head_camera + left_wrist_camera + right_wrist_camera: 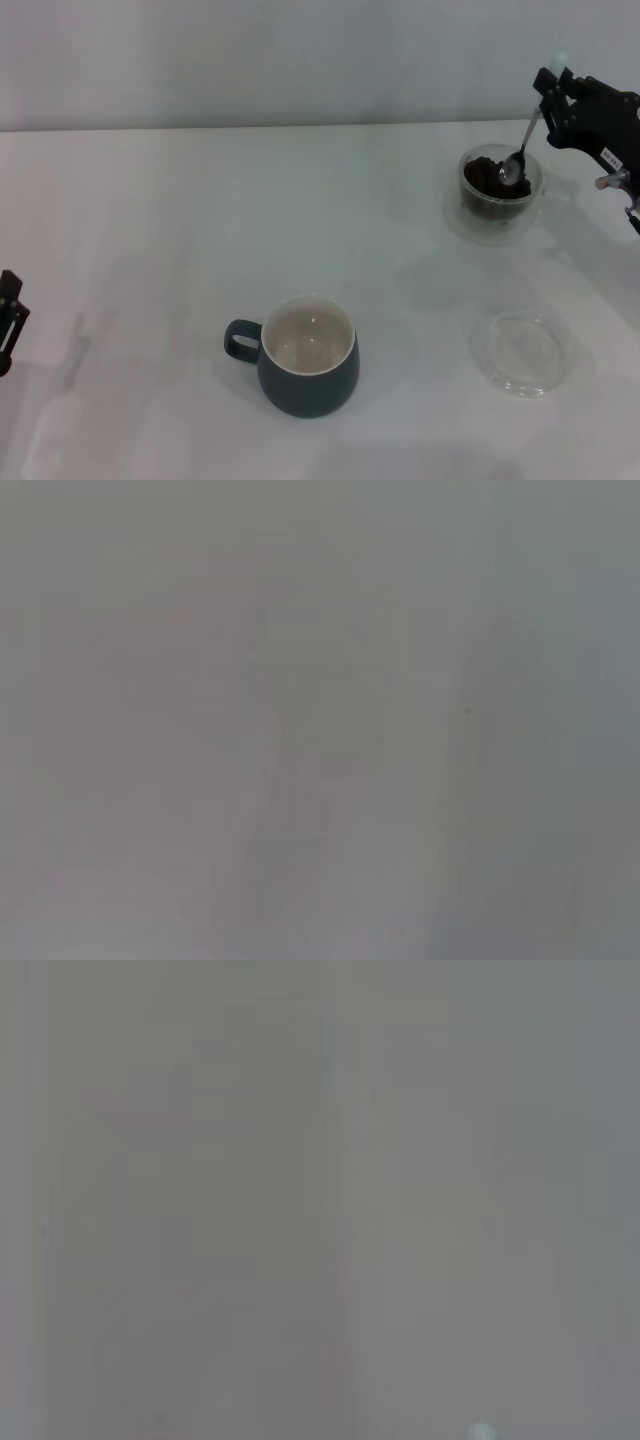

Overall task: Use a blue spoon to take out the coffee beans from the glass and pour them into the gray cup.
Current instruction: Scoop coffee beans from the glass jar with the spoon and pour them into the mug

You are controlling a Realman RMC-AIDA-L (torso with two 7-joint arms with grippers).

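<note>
The right gripper (552,92) reaches in over the table's (150,220) far right corner, closed on the spoon (520,150) near its pale handle end; the spoon slants down, bowl in the beans (488,182) inside the glass (500,190). The cup (308,368) stands near the front edge, a saucer (522,352) to its right. The left gripper (8,315) waits at the left edge, its fingers unreadable.

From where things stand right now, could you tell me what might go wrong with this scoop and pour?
1. The right end effector holds the blue spoon high on its handle, bowl at the beans; the spoon could pivot and spill coffee beans.
2. The gray cup sits well across the table from the glass, so beans may drop along the way.
3. The glass saucer lies near that route; a low pass could clip it.
</note>
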